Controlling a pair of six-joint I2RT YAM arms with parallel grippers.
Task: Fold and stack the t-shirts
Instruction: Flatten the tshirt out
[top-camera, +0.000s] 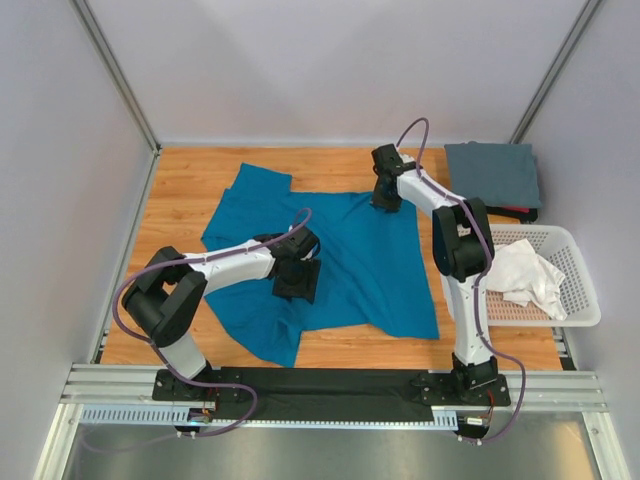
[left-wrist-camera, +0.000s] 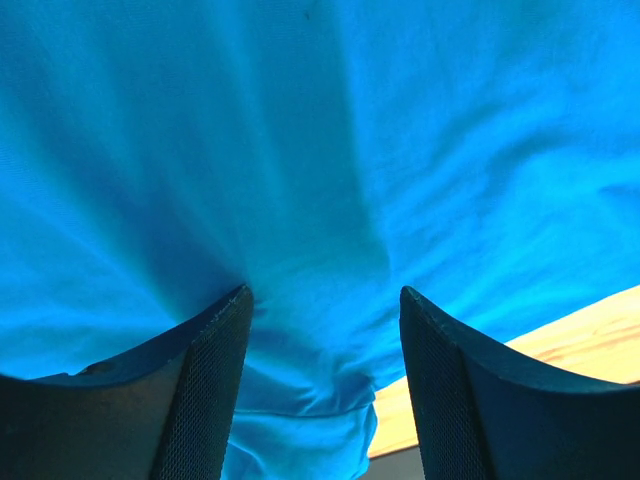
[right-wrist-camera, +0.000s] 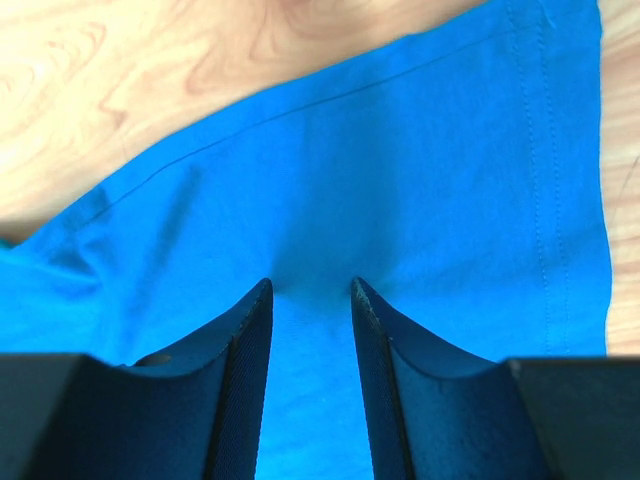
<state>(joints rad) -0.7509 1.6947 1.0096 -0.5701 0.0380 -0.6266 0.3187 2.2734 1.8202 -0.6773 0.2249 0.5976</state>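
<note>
Lying spread flat-ish mid-table, the teal t-shirt (top-camera: 370, 260) is seen on the wooden table (top-camera: 190, 170), w/ one sleeve toward the far left and its near-left part rumpled. The L gripper (top-camera: 298, 283) is pressed onto that near-left part. Its jaws are held well apart, w/ cloth bunched up btw them but not clamped. The R gripper (top-camera: 385, 203) is set down on the shirt's far edge, by the hem. Its jaws are parted narrowly, flat cloth showing btw them. The grey t-shirt (top-camera: 492, 172) is laid folded at the far-right corner. The white t-shirt (top-camera: 522, 275) is heaped, crumpled, in the basket (top-camera: 585, 290) at right.
</note>
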